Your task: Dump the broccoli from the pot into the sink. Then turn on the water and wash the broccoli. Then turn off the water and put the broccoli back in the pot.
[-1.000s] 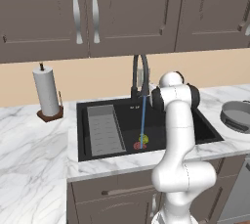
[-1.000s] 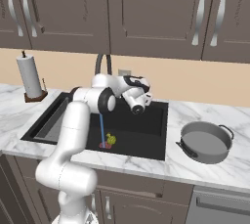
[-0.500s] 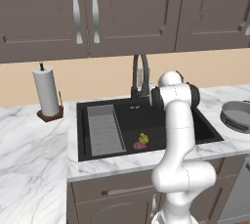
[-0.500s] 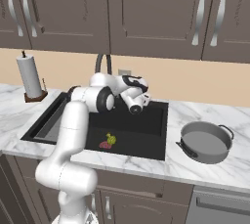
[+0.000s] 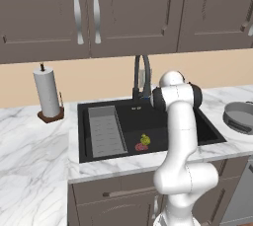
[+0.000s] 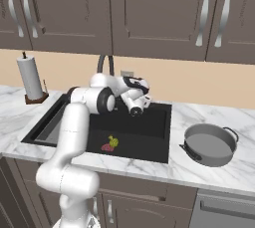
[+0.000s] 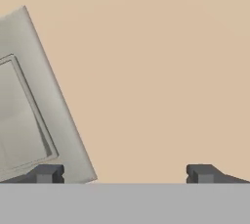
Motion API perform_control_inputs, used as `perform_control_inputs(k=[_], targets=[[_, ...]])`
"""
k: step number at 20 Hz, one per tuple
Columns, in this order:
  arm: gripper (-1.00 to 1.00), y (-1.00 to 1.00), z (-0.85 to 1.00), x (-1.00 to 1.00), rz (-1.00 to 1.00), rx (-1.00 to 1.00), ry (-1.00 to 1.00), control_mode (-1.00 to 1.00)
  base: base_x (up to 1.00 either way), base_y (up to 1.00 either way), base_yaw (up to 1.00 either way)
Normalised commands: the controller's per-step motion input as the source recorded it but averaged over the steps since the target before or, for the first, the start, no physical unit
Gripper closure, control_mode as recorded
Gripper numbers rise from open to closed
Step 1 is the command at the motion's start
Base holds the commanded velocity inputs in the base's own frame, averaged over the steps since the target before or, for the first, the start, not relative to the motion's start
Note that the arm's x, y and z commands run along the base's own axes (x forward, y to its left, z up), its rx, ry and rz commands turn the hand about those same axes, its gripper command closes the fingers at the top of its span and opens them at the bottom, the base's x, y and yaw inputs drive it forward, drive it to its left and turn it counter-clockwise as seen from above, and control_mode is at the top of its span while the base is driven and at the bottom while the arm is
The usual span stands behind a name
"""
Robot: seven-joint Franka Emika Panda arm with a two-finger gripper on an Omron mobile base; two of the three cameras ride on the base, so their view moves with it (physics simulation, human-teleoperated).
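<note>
The broccoli [image 5: 145, 139] [image 6: 113, 142] lies on the floor of the black sink [image 5: 127, 121] [image 6: 147, 128], touching a red object [image 5: 141, 147] [image 6: 106, 147]. No water runs from the dark arched faucet [image 5: 141, 72] [image 6: 104, 65]. The grey pot [image 5: 240, 117] [image 6: 208, 156] stands empty on the counter to the right of the sink. My gripper [image 6: 141, 88] [image 7: 124, 174] hovers above the back of the basin beside the faucet and faces the beige wall. It is open, with bare wall between its fingertips [image 7: 46, 173].
A grey ribbed tray insert [image 5: 104, 131] fills the sink's left part. A paper towel roll [image 5: 48, 92] [image 6: 30, 77] stands on the marble counter at the left. A grey outlet plate [image 7: 29, 105] is on the wall near the hand. Cabinets hang overhead.
The blue stream of water that ran from the faucet onto the broccoli a second ago has stopped. My hand has drawn back slightly from the faucet, jaws still wide.
</note>
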Motion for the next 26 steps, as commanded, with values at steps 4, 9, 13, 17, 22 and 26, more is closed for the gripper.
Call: perform_control_inputs(k=[4, 9, 13, 17, 22, 26], targets=[[-1.0, -0.01, 0.43, -0.1, 0.0, 0.0, -0.01, -1.0, 0.0, 0.0, 0.0], [-1.0, -0.32, 0.81, -0.86, -0.02, -0.03, -0.09, -1.0, 0.0, 0.0, 0.0], [-1.0, -0.4, 0.69, -1.0, -0.08, -0.04, -0.01, -1.0, 0.0, 0.0, 0.0], [-1.0, -0.36, 0.46, -1.0, -0.12, -0.06, 0.02, -1.0, 0.0, 0.0, 0.0], [-1.0, -0.36, 0.44, -0.99, -0.15, -0.06, 0.16, -1.0, 0.0, 0.0, 0.0], [-1.0, -0.36, 0.52, -0.95, -0.16, -0.03, 0.36, -1.0, 0.0, 0.0, 0.0]])
